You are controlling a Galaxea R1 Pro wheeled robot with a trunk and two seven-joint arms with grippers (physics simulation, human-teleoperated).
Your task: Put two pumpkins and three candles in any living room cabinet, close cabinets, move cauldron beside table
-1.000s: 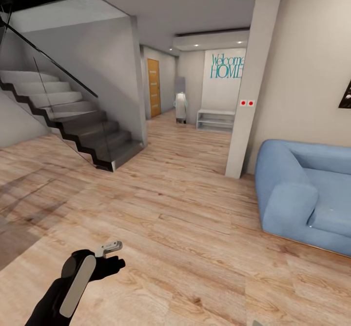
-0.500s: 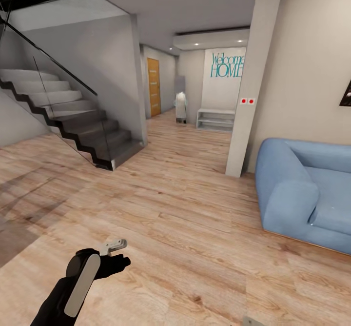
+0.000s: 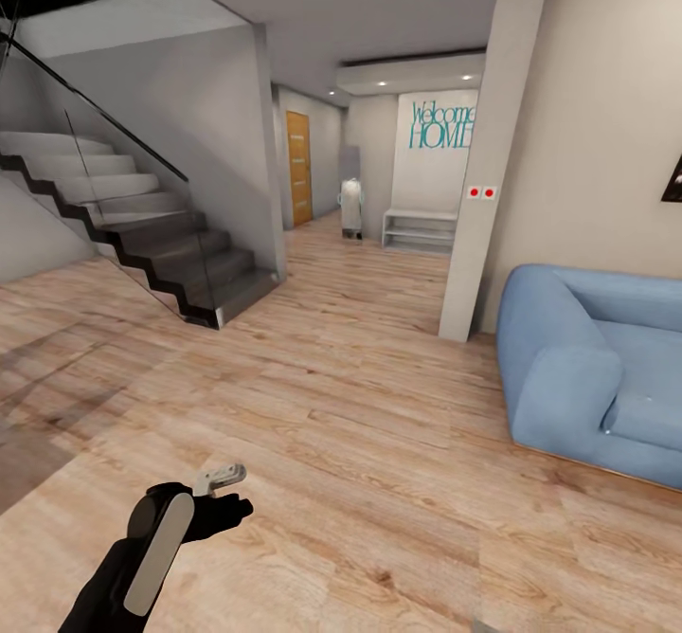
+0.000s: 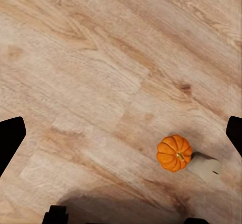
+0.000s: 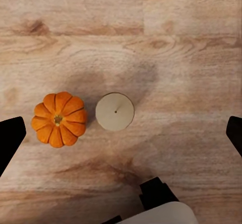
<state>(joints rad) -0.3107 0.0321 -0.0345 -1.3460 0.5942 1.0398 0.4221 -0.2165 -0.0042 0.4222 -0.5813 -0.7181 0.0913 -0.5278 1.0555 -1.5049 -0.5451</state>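
Observation:
A small orange pumpkin [image 4: 174, 152] sits on the wooden floor with a cream candle [image 4: 205, 166] right beside it, below my left gripper [image 4: 121, 136], whose dark fingertips [image 4: 10, 138] stand wide apart with nothing between them. In the right wrist view the pumpkin [image 5: 59, 119] and the candle [image 5: 115, 112] stand side by side, seen from above, under my open right gripper [image 5: 121, 133]. My left gripper [image 3: 221, 475] hangs low over the floor at the head view's lower left. The cabinet and the cauldron are out of view.
A blue sofa [image 3: 587, 377] stands at the right against the wall. A white pillar [image 3: 483, 188] rises ahead. A staircase with a glass rail [image 3: 142, 226] fills the left. Between them a hallway [image 3: 369, 263] leads to a white shelf and a door.
The whole head view has shifted a little, so the camera moved. My left arm has drifted slightly right and up in the picture.

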